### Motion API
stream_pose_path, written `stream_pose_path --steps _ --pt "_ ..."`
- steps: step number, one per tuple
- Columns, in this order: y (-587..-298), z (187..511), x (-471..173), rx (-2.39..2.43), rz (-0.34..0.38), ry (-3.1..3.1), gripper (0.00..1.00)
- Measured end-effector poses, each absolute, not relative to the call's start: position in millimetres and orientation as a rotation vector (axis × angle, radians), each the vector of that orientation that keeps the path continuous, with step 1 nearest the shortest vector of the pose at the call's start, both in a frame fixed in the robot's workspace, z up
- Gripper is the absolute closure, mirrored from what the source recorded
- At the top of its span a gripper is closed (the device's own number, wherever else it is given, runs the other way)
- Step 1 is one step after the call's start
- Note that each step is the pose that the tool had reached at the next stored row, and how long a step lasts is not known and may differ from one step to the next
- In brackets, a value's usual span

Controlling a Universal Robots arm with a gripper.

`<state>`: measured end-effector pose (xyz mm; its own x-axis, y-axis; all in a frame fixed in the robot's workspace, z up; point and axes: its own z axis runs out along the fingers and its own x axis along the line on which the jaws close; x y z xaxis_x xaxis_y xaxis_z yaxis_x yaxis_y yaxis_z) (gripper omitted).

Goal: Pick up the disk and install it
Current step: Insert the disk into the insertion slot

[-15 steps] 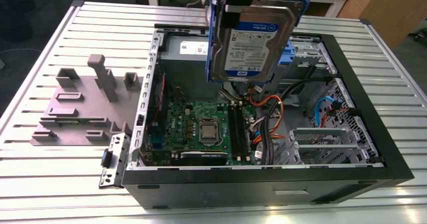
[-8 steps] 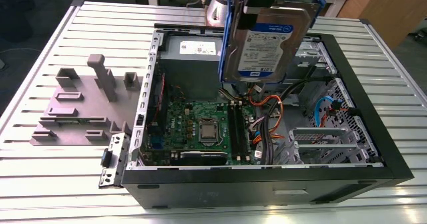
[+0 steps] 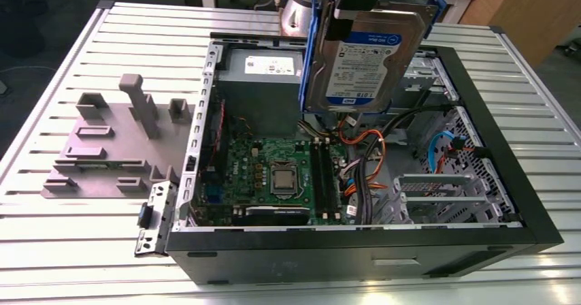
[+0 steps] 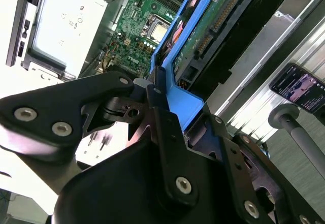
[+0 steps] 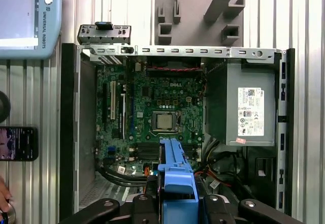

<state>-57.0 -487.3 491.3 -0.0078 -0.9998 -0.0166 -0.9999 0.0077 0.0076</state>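
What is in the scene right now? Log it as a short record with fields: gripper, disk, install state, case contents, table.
gripper: gripper shut on the blue rail of the disk
disk: disk held on edge in the air above the open computer case, label toward the exterior camera
install state: not yet seated in the case
case contents: motherboard, grey power supply, cables
table: slatted table; grey fixture beside the case, on the exterior view's left
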Motion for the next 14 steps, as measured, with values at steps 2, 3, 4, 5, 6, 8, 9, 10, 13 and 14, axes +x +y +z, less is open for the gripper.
stream_pose_path --steps 2,3,4,5,6,8,9,10,13,14 --pt "-487 491 -57 -2.208 0.027 2.225 0.64" --pt "-487 491 -57 -2.208 0.027 2.225 0.64" --pt "-488 491 -57 -2.208 0.027 2.225 0.64" --pt "-488 491 -57 -2.208 0.027 2.225 0.64" --pt "-488 491 -57 -2.208 0.027 2.225 0.64" --pt "-490 491 -57 -2.208 0.027 2.225 0.64" --pt "-491 491 -57 -2.208 0.027 2.225 0.64" --pt "-493 491 -57 -2.208 0.026 2.226 0.64" --pt "-497 491 -57 -2.208 0.026 2.226 0.64" --pt "-499 491 -57 -2.208 0.026 2.226 0.64"
